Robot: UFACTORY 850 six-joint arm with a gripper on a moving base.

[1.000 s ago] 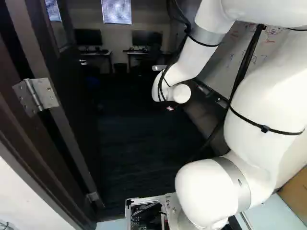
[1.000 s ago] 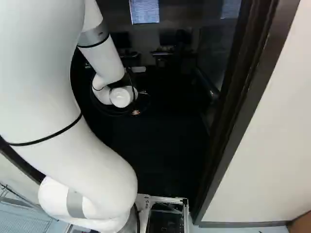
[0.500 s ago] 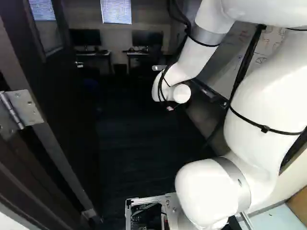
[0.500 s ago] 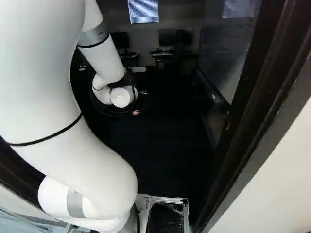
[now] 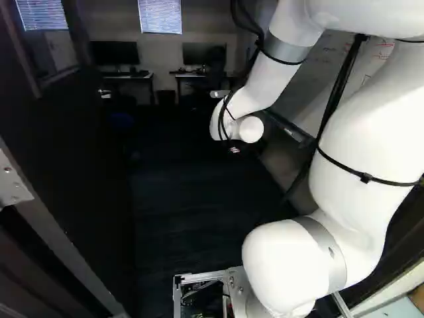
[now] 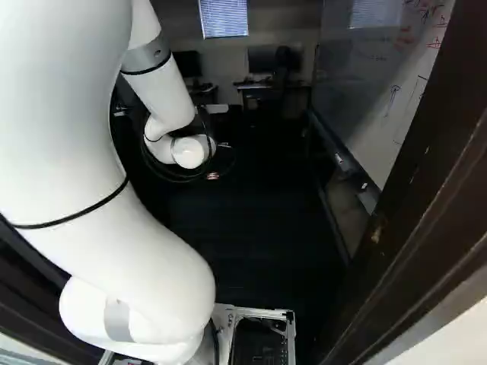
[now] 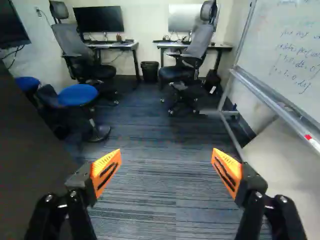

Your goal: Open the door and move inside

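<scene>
The gripper hangs past the doorway, below the arm's rounded white wrist joint. In the wrist view the gripper has its orange-padded fingers wide apart, with only carpet showing between them. The dark door stands swung inward along the left of the left base view, its metal hinge close to the base. That door also fills the side beyond one finger in the wrist view, apart from it. The door's handle cannot be made out. A dark door frame runs close along the right of the right base view.
Inside, a whiteboard on a metal stand lines the side opposite the door. Blue stools stand on the door's side. Office chairs, desks and a bin are at the far wall. Carpet lies between.
The base has moved forward into the doorway; hinge and frame have slid outward and nearer, and more whiteboard shows. The arm keeps its pose against its lowest joint.
</scene>
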